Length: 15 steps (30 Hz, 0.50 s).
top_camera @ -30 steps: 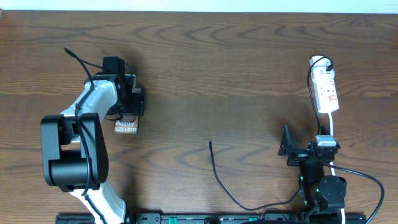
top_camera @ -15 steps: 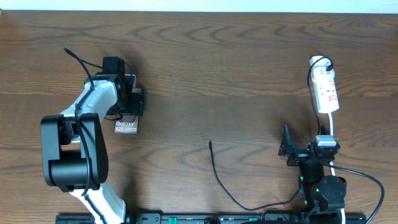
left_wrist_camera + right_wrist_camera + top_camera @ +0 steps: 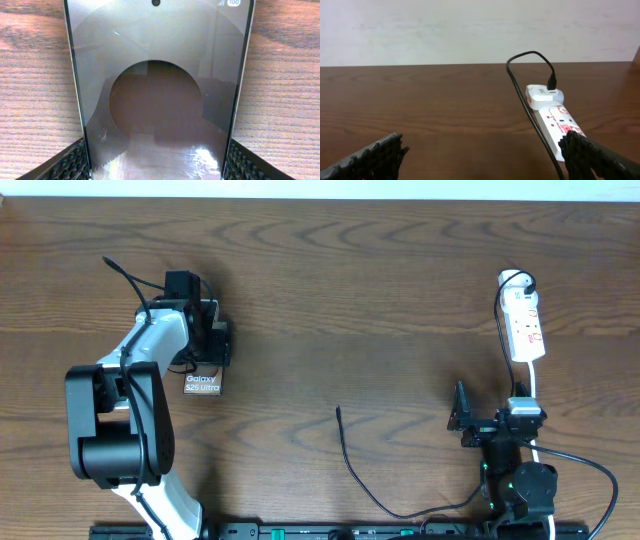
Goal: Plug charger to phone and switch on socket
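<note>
The phone [image 3: 202, 384] lies flat at the left of the table, its "Galaxy" lettering showing below my left gripper [image 3: 206, 338]. In the left wrist view the phone [image 3: 160, 85] fills the frame, and both black pads [image 3: 75, 162] press against its long edges near the bottom. The charger [image 3: 346, 448] is a thin black cable lying loose mid-table, with its tip pointing away from me. The socket [image 3: 526, 320] lies at the far right with a white adapter [image 3: 544, 95] and a black lead in it. My right gripper [image 3: 492, 420] stands open just short of the socket [image 3: 555, 122].
A white cord [image 3: 537, 395] runs from the socket toward the right arm's base. A black lead [image 3: 522, 95] loops beside the socket along its left side. The table's far edge meets a pale wall.
</note>
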Each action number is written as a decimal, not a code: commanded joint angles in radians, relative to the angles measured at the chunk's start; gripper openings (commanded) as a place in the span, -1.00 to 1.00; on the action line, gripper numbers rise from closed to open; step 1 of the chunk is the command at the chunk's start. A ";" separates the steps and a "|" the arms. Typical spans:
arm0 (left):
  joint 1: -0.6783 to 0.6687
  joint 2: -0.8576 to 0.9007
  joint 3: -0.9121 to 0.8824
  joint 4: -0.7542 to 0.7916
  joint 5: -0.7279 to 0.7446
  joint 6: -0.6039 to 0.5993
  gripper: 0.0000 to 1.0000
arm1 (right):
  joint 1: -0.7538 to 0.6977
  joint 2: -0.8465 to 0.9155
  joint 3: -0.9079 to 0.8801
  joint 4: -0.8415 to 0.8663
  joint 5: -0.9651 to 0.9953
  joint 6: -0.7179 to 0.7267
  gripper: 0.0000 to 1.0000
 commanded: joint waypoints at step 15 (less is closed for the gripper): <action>-0.002 0.030 -0.035 -0.002 -0.024 0.013 0.22 | -0.005 -0.002 -0.002 -0.003 -0.002 0.013 0.99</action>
